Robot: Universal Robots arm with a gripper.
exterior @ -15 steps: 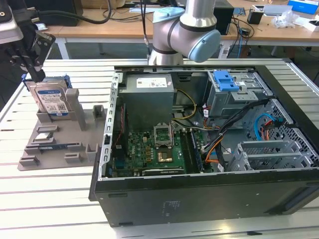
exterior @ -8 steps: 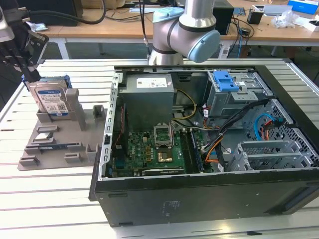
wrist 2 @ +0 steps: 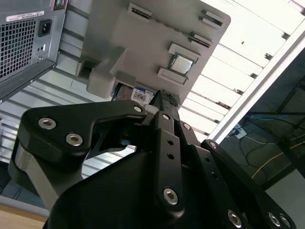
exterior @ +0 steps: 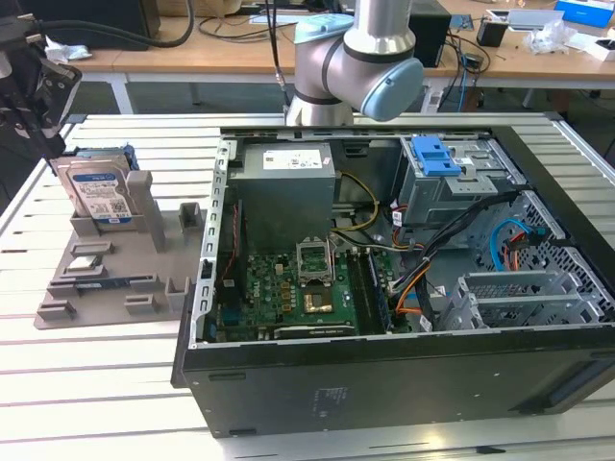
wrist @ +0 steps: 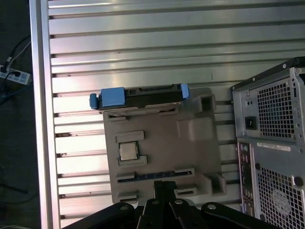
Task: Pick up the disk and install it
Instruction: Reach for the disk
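Disk (exterior: 96, 192): one, upright in one grey fixture (exterior: 106, 288) beside one open computer case (exterior: 384, 375); one gripper (wrist: 164, 184) nearby, jaws pressed together, empty.

Robotics lab: slatted workbench (exterior: 96, 384), cluttered desks (exterior: 538, 60)

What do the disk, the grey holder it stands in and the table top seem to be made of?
The disk: silver-grey metal body with a dull sheen; its blue rails look like plastic. The holder: matte grey with no shine, probably moulded plastic. The table top: likely aluminium slats, judging by the bright reflections.
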